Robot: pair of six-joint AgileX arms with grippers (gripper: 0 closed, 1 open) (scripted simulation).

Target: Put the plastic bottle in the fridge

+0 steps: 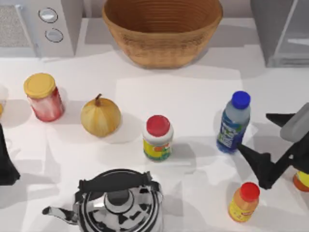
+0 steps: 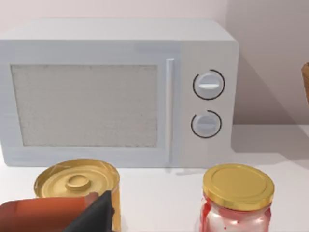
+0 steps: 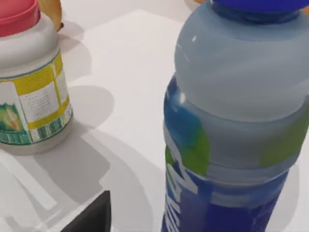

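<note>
The plastic bottle [image 1: 234,123] stands upright right of the table's middle, clear-greyish with a blue cap and a blue label with green marks. My right gripper [image 1: 253,131] is open just to its right, its dark fingers spread toward the bottle with nothing between them. The lower fingertip sits close to the bottle's base. In the right wrist view the bottle [image 3: 231,125] looms very near, beside one dark finger [image 3: 91,217]. The fridge [image 1: 277,34] is the grey cabinet at the back right. My left gripper [image 1: 6,164] stays parked at the far left edge.
A wicker basket [image 1: 161,29] sits at the back centre and a microwave [image 1: 43,24] at the back left. On the table are a yellow-lidded jam jar [image 1: 43,96], an onion [image 1: 100,116], a white red-lidded jar [image 1: 158,137], a kettle [image 1: 118,203] and a small orange bottle [image 1: 244,202].
</note>
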